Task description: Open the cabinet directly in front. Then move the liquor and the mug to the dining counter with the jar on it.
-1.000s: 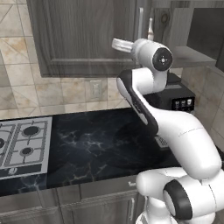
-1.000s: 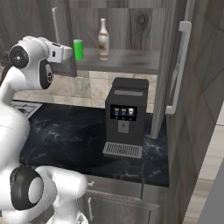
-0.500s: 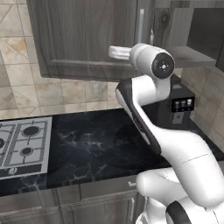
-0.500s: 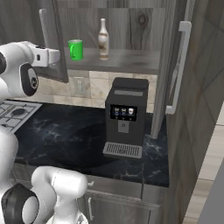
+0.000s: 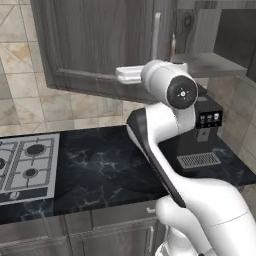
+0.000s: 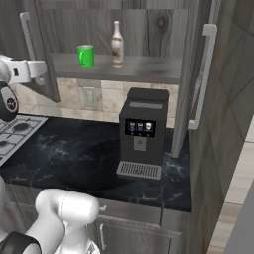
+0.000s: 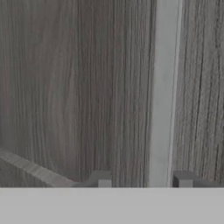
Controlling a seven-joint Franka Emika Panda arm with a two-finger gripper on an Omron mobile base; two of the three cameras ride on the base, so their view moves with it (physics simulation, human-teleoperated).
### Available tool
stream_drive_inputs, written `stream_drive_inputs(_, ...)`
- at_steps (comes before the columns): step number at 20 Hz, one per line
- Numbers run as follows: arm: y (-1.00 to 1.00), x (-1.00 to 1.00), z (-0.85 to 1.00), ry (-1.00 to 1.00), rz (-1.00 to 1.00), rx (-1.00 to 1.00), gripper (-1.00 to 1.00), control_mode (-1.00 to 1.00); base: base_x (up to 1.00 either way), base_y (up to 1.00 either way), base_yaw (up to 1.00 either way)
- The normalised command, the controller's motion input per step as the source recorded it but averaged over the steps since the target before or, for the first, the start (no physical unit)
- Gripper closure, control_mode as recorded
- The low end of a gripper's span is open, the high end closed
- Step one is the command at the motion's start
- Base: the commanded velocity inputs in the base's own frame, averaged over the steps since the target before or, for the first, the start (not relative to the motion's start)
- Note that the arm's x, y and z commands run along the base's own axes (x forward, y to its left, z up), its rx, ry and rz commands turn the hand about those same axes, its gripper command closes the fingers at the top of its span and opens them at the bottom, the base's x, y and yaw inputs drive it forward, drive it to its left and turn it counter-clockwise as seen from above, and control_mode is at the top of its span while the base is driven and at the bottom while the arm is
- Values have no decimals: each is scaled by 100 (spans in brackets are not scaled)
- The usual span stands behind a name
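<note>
swung left, hand (image 7: pixel 142 179) spread astride handle (image 7: pixel 164 92); cabinet (image 6: pixel 149 69) holds mug (image 6: pixel 86 56), liquor (image 6: pixel 117 44)

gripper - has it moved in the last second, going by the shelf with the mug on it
Yes. In the right base view the gripper has drawn away leftward from the mug, together with the left door's handle; the shelf stayed put.

A black marble desk (image 6: pixel 74 154) runs along the wall, with a silver gas hob (image 5: pixel 25 165) set into its left part and a black coffee machine (image 6: pixel 143 131) standing on its right part. Behind them the wall is covered in beige stone tiles (image 5: pixel 20 95), with a socket plate (image 6: pixel 90 97) near the machine. Grey wood-grain drawer fronts (image 5: pixel 100 235) sit below the desk. Pale plank floor (image 6: pixel 238 198) shows at far right.
</note>
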Motion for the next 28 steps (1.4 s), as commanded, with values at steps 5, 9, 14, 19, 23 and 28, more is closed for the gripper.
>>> stream_drive_inputs(5, 100, -80, -13, 2, 0, -12, 100, -100, 0, 0, 0)
stream_drive_inputs(9, 100, -78, -36, 0, -4, -14, 100, -100, 0, 0, 0)
stream_drive_inputs(14, 100, -65, -38, -2, -17, -14, 100, -100, 0, 0, 0)
stream_drive_inputs(19, 42, 0, -2, 0, -7, -5, -100, -100, 0, 0, 0)
stream_drive_inputs(23, 0, -24, -8, 0, 0, 0, -100, -100, 0, 0, 0)
stream_drive_inputs(28, -11, -79, -24, 0, 0, 0, -100, -100, 0, 0, 0)
